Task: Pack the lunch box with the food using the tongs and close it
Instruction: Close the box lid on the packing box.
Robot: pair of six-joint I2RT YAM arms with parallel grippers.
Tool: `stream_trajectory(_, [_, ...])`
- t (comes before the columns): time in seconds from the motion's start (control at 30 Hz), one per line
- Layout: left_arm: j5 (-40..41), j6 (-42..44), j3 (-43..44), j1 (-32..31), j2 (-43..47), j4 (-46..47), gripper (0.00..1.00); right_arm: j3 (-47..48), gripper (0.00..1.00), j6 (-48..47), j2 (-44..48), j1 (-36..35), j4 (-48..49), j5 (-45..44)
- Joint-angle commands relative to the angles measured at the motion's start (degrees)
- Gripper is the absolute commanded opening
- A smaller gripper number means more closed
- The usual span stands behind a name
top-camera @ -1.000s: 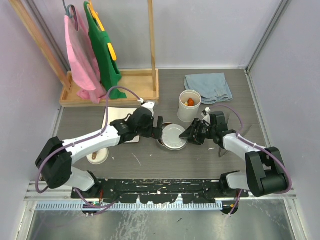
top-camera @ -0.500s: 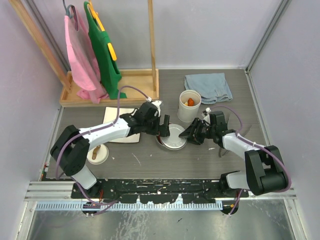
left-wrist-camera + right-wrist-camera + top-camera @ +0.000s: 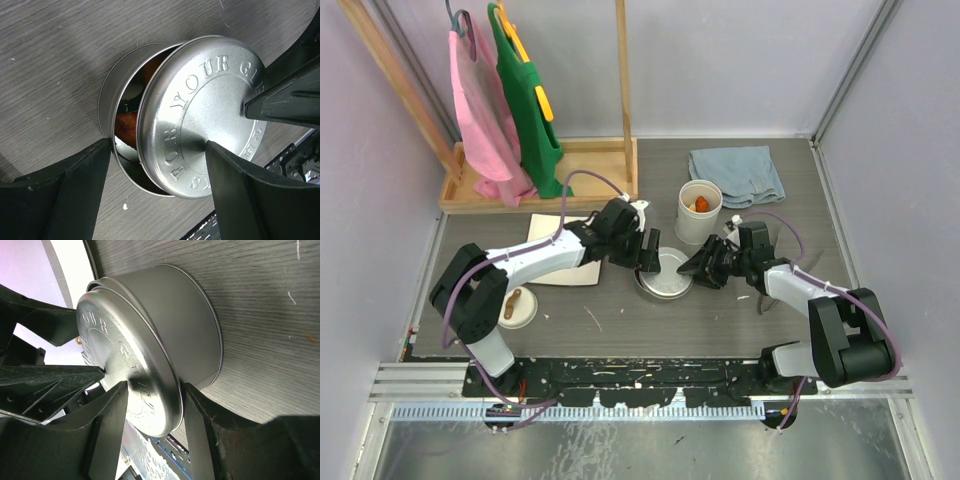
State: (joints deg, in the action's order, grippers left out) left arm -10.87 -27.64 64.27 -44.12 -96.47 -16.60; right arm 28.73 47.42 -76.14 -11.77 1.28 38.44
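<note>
2 tools on 1 tin right now. The steel tin (image 3: 106, 102) sits about mid-counter, and its steel lid (image 3: 210, 110) is not home: it rides askew, shoved toward the right edge of the counter and tilted, so a crescent of the tin's mouth gapes on the left with orange food (image 3: 127, 127) showing inside.

The right tool (image 3: 154, 387) has the lid by its rim, 1 finger on the embossed top and 1 tucked under beside the tin wall. That reads as a firm pinch, there to steer the lid across.

The left tool (image 3: 157, 145) is spread wide and grasping nothing. It straddles the tin's left wall and part of the lid, 1 finger beside the wall and the other above the lid's face. My read is that it stands there to brace the tin or press the lid flat while the partner slides it.

Just behind, toward the far edge, the white tub (image 3: 698, 225) stands open with food in it. Its white lid with the brown handle (image 3: 516, 306) lies well apart, near the left edge of the counter (image 3: 620, 330). So 1 closing is in hand and 1 is not yet begun. The risk here is the lid jamming crooked or the tin skating.
</note>
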Motion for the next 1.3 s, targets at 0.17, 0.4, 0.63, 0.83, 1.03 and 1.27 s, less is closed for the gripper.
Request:
stream_trajectory(0.17, [-4.95, -2.10, -0.16, 0.22, 0.34, 2.04, 0.67, 2.04, 0.55, -0.53, 1.08, -0.07, 0.96, 0.59])
stream_trajectory(0.4, [-6.00, -3.98, -1.53, 0.21, 0.62, 3.34, 0.60, 2.38, 0.57, -0.84, 1.50, -0.39, 0.42, 0.85])
stream_trajectory(0.63, [-4.53, -5.35, -0.82, 0.22, -0.26, 3.25, 0.54, 4.01, 0.57, -2.44, 1.33, -1.05, -1.88, 0.14])
stream_trajectory(0.83, [-4.89, -6.45, 1.29, 0.43, -2.23, 2.89, 0.51, 4.97, 0.58, -2.57, 0.36, -1.14, -2.83, -1.28])
stream_trajectory(1.03, [-5.46, -6.25, 3.92, 1.14, -3.10, 0.77, 0.59, 6.54, 0.59, -2.43, -0.22, -1.08, -5.56, -4.66])
stream_trajectory(1.27, [-7.41, -5.42, 6.98, 2.47, -5.92, -0.14, 0.66, 7.61, 0.59, -2.90, -4.69, -1.11, -8.05, -6.79])
